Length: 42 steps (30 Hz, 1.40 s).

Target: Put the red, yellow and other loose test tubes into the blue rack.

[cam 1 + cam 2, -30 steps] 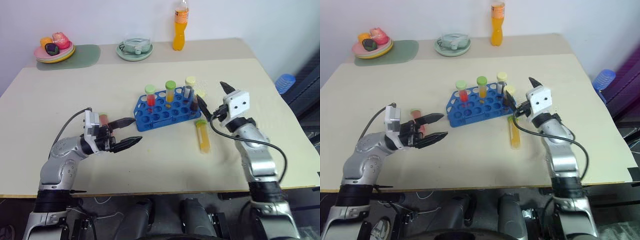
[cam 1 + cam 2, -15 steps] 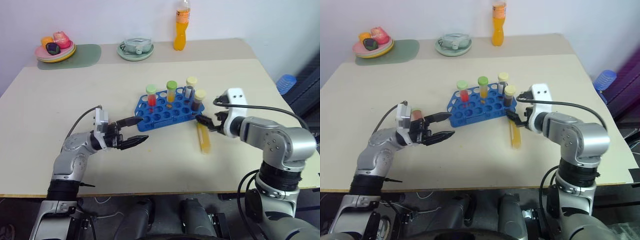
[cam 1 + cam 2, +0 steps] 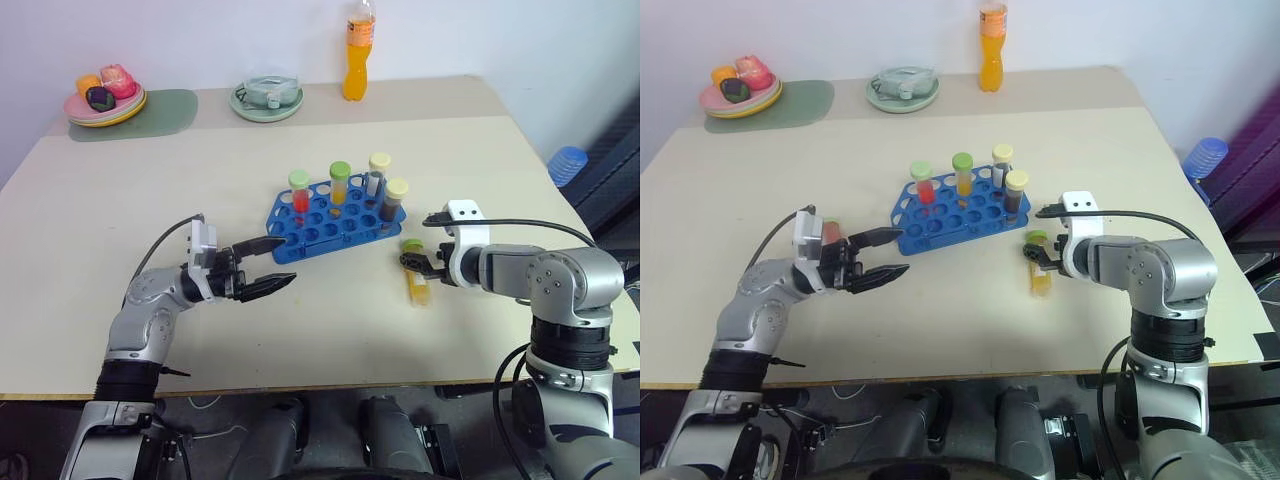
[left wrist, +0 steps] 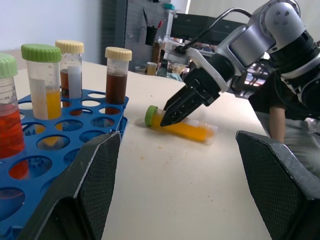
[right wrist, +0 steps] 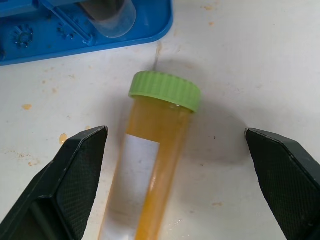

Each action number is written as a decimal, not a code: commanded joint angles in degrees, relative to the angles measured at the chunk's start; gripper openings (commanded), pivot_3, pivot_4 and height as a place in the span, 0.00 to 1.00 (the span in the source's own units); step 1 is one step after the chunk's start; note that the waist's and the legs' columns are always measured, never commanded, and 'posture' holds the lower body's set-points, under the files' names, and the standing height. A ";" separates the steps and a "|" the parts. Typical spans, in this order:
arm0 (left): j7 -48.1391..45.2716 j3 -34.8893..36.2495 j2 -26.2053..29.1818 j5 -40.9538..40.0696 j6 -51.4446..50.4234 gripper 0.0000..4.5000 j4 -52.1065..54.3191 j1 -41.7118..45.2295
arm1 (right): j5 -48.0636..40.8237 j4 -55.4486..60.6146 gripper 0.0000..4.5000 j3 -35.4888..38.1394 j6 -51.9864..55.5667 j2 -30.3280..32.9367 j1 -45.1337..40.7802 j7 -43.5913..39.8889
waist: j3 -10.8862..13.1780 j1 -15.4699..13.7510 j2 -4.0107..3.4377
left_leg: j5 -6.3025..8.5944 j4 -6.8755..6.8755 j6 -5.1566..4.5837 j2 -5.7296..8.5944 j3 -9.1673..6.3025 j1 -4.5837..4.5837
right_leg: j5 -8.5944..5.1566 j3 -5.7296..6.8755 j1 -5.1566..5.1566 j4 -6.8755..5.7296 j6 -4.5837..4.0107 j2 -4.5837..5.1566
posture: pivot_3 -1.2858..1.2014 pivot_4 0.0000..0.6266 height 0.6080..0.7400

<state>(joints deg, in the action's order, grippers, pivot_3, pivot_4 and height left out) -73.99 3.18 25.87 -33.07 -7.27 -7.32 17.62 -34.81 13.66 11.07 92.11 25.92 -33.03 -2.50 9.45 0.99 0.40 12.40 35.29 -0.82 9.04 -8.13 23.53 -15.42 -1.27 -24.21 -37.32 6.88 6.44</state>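
Lab-style test setup: blue rack (image 3: pixel 335 218) with capped tubes on table (image 3: pixel 150 200).

You have bare desk (image 3: pixel 330 320) in front of the blue rack (image 3: pixel 335 218) for passage. Three upright tubes (image 3: pixel 341 185) occupy its far rows and a fourth the right end of the near row; the other near holes stand unobstructed. The yellow tube (image 3: pixel 415 278) lies flat just beside the rack's right end, between the spread fingers of your right gripper (image 3: pixel 418 266).
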 commanded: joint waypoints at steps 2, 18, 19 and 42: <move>0.67 1.21 0.78 -0.62 0.09 0.84 3.14 -0.96 | -1.94 -1.83 0.88 -3.80 0.39 0.06 -0.81 0.80 | -0.03 0.10 0.05 | 0.00 0.00 0.00 -0.01 0.00 -0.01 | 0.00 0.00 0.00 -0.01 0.00 -0.01 | 0.52 0.24 1.00; 2.51 1.73 1.36 -1.02 -0.73 0.84 5.56 -2.89 | -1.17 12.66 0.18 -16.80 -23.57 13.59 5.29 -22.68 | -0.03 -0.21 0.11 | 0.05 -0.01 -0.08 -0.03 0.00 -0.02 | -0.01 0.05 0.09 0.12 0.01 -0.02 | 0.52 0.24 1.00; 2.57 1.79 1.40 -1.01 -0.75 0.84 5.53 -2.87 | -4.12 13.22 0.18 -14.70 -26.24 13.37 5.98 -27.79 | -0.03 -0.15 0.10 | 0.05 -0.01 -0.08 -0.03 0.00 -0.02 | -0.01 0.06 0.09 0.12 0.01 -0.02 | 0.52 0.24 1.00; 8.99 4.49 3.21 -2.89 -6.14 0.84 12.27 -4.76 | 22.81 -31.53 0.18 -14.09 -112.02 -23.33 -0.01 -27.02 | 0.02 -0.01 0.12 | -0.20 -0.02 0.37 -0.06 0.00 -0.06 | 0.04 -0.02 -0.11 0.03 0.05 -0.35 | 0.52 0.24 1.00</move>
<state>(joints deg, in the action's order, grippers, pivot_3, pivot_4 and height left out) -65.27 6.06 28.41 -34.97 -13.50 3.02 12.99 -12.53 -17.62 -3.16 -15.91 3.25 -33.06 -29.65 9.47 0.98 0.53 12.20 35.27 -0.45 8.97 -8.14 23.47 -15.37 -1.30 -24.32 -37.32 6.93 6.08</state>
